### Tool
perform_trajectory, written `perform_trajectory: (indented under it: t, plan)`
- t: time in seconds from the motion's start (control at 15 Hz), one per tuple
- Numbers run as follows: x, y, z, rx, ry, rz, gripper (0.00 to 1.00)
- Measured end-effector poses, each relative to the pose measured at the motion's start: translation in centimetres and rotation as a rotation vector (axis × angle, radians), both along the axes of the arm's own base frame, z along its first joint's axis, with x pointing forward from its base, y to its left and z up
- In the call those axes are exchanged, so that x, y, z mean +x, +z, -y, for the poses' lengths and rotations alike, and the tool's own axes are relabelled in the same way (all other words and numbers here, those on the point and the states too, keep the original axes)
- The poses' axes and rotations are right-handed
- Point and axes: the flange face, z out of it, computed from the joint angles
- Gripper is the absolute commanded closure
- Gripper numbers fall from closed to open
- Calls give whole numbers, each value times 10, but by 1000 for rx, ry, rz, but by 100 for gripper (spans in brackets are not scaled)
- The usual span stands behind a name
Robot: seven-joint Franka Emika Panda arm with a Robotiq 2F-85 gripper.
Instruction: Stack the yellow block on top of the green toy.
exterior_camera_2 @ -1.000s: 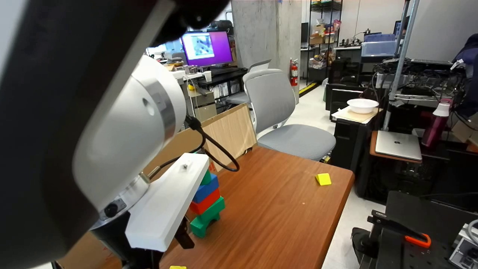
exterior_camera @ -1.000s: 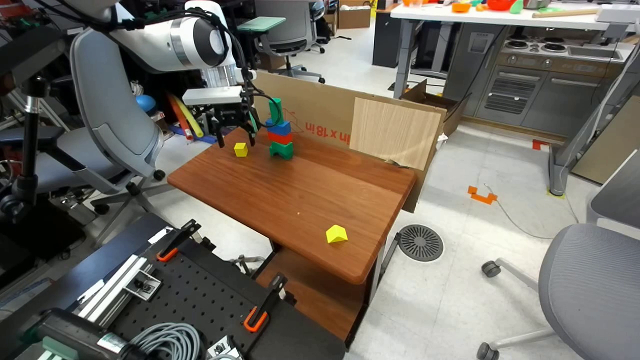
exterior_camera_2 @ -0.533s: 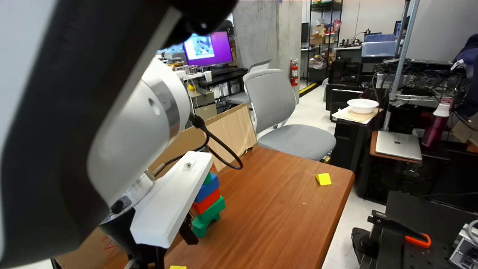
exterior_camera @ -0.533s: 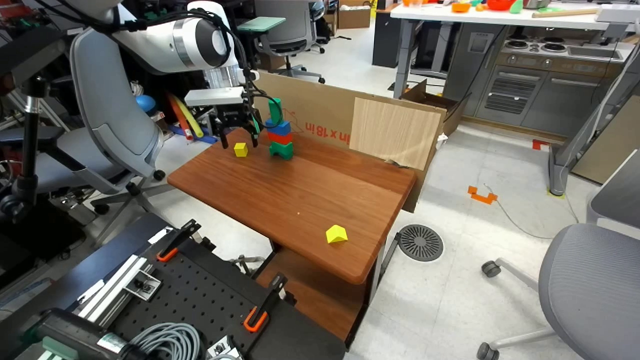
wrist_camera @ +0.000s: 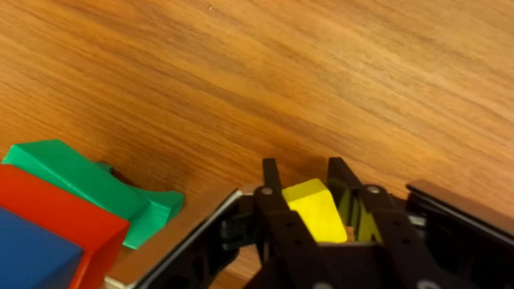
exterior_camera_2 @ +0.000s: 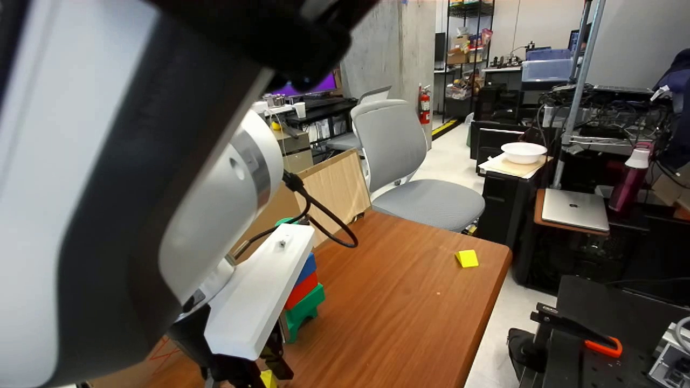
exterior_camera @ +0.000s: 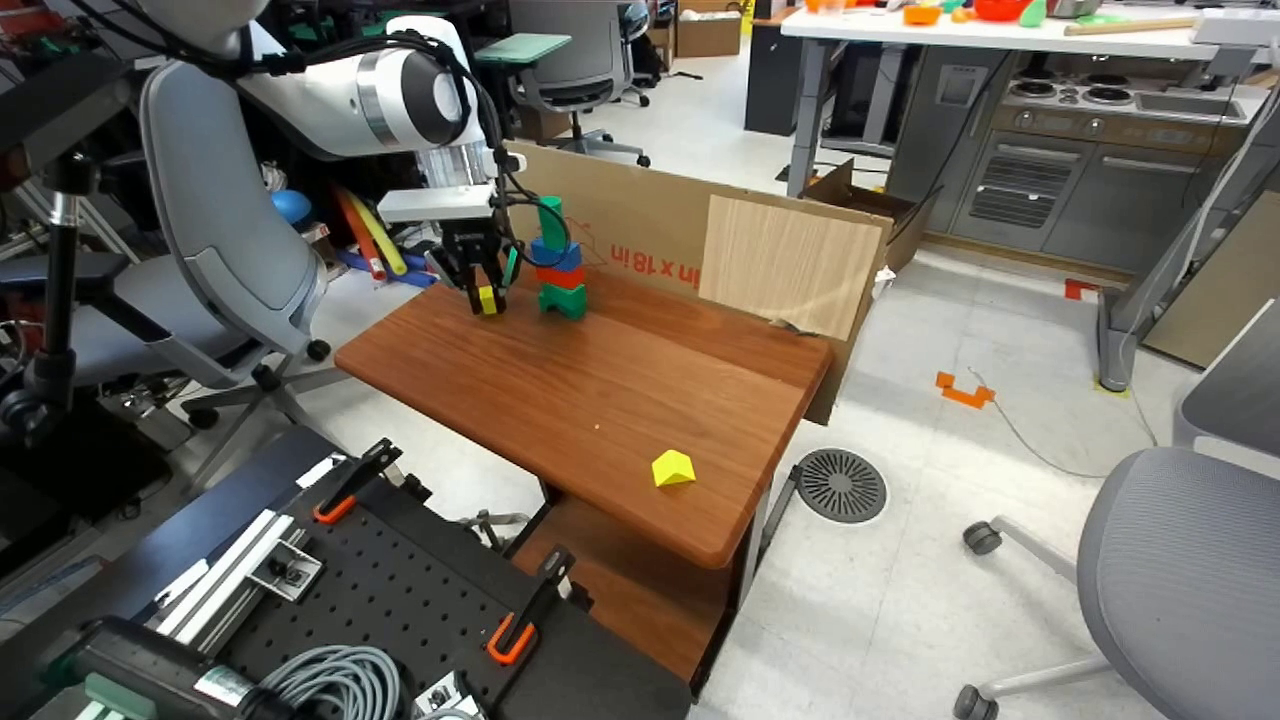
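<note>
Step in hand, my read: grasp. Robotiq gripper (wrist_camera: 304, 168) was down over the yellow block (wrist_camera: 321, 220), which lay between its fingers (wrist_camera: 277, 208) and looked to be on the wood table (exterior_camera: 600, 380), no lift visible. Claw: fingers stood drawn in at 9 and 3 o'clock of the block in the wrist view; the 9 o'clock one looked right against it, but a brown sliver showed on the 3 o'clock side, so I couldn't tell whether it was clamped. Target, the upright green toy (exterior_camera: 552, 223), topped the tower (exterior_camera_2: 303, 291), about 1 o'clock from the block in an exterior view; it was out of frame in the wrist view, where the lower pieces showed around 9 o'clock. Next move, I judged, called for a confirmed squeeze, a straight lift past the tower's top, a shift across, then a gentle, level set-down; the perch looked narrow, and the black cable (exterior_camera_2: 294, 182) needed to stay off the stack. Counts: two yellow pieces, the block plus a yellow wedge (exterior_camera: 673, 468) between 4 and 5 o'clock of it. Tower was four: two green (toy on top, green arch (exterior_camera: 563, 298) at base), one blue block (exterior_camera: 565, 258), one red block (exterior_camera: 562, 279). Away from the table: two orange-handled clamps (exterior_camera: 533, 603), one white bowl (exterior_camera_2: 523, 152), one closed laptop (exterior_camera_2: 574, 209), one fire extinguisher (exterior_camera_2: 425, 105).
</note>
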Motion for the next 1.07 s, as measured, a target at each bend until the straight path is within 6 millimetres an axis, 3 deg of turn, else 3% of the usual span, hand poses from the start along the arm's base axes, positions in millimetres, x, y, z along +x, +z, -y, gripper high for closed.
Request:
perform_trajectory:
  t: [0.6, 0.8, 1.07]
  plan:
    - [-8, 7, 0, 26, -2, 53, 92]
    - [-29, 30, 4, 49, -21, 115, 92]
    - [-64, 86, 16, 68, -73, 198, 92]
